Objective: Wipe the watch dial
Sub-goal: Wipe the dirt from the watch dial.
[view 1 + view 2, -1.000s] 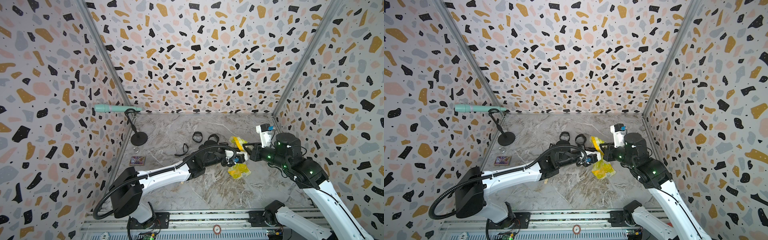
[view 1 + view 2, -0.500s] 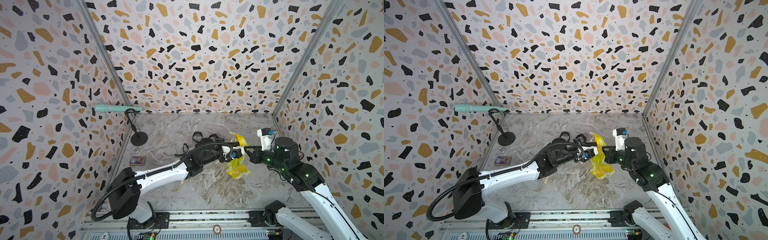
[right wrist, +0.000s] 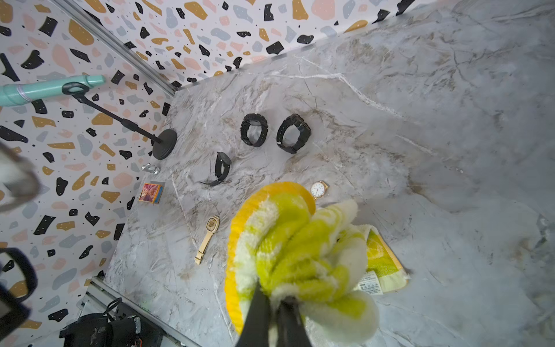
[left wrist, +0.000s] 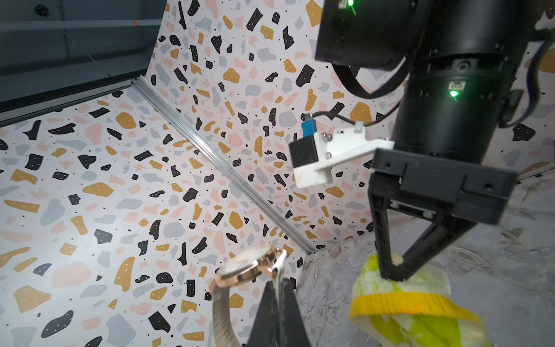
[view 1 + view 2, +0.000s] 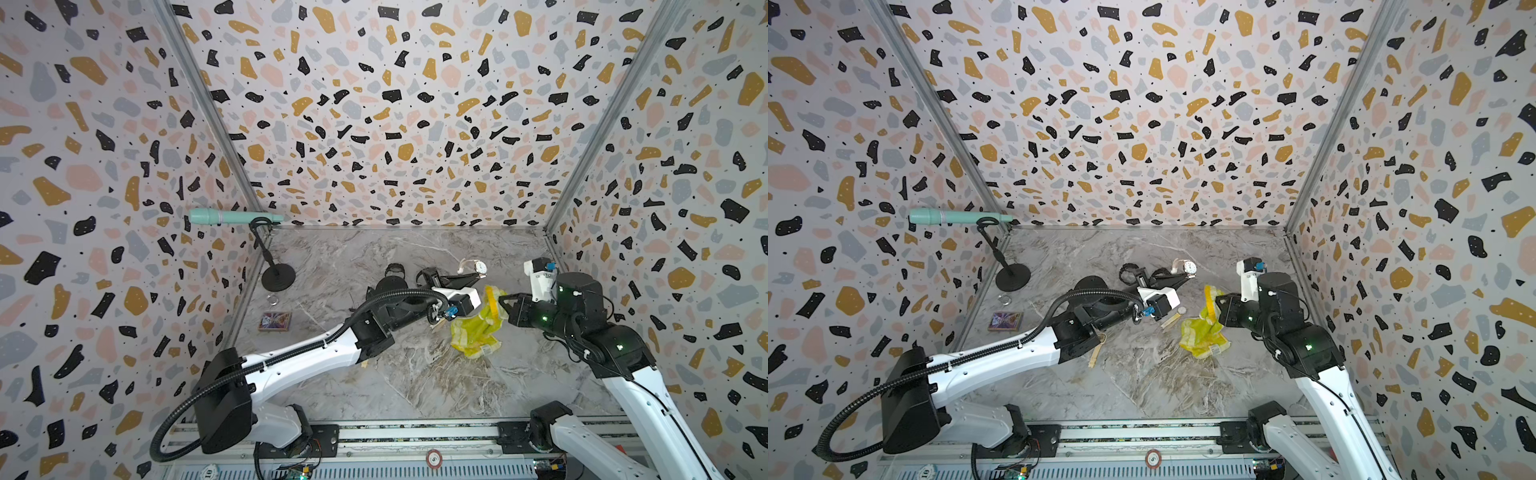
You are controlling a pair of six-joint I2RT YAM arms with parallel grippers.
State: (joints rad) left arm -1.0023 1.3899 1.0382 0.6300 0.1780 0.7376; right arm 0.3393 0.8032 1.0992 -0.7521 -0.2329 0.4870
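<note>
Your marbled counter (image 5: pixel 415 386) fills the floor of the speckled booth, and both arms reach toward a spot a little right of its middle.

Your right tool (image 5: pixel 500 301) is pinched tight on the bunched top of the yellow-green towel (image 5: pixel 478 332). The towel hangs from it, and its lower end, with the label, lies on the counter.

A teal microphone (image 5: pixel 232 217) sits on a black stand (image 5: pixel 278 278) in the far left corner.

Your left tool (image 5: pixel 473 275) is closed narrow on the strap of the rose-gold watch (image 5: pixel 480 266) and holds it up off the counter. In both top views its white dial faces up. In the left wrist view the strap runs between the fingers (image 4: pixel 292 315), and the towel is near the watch but apart from it.

On the counter, a black watch (image 3: pixel 253 129) stands just beside a second black watch (image 3: pixel 293 133). A slimmer black watch (image 3: pixel 222 168) lies apart from them.

A white-dialled gold watch (image 3: pixel 319 190) lies just beyond the towel, and a square-faced gold watch (image 3: pixel 212 224) lies flat with its strap straight. By the left wall you have a colourful card (image 3: pixel 151 193) and a small silver ring (image 3: pixel 151 169).
</note>
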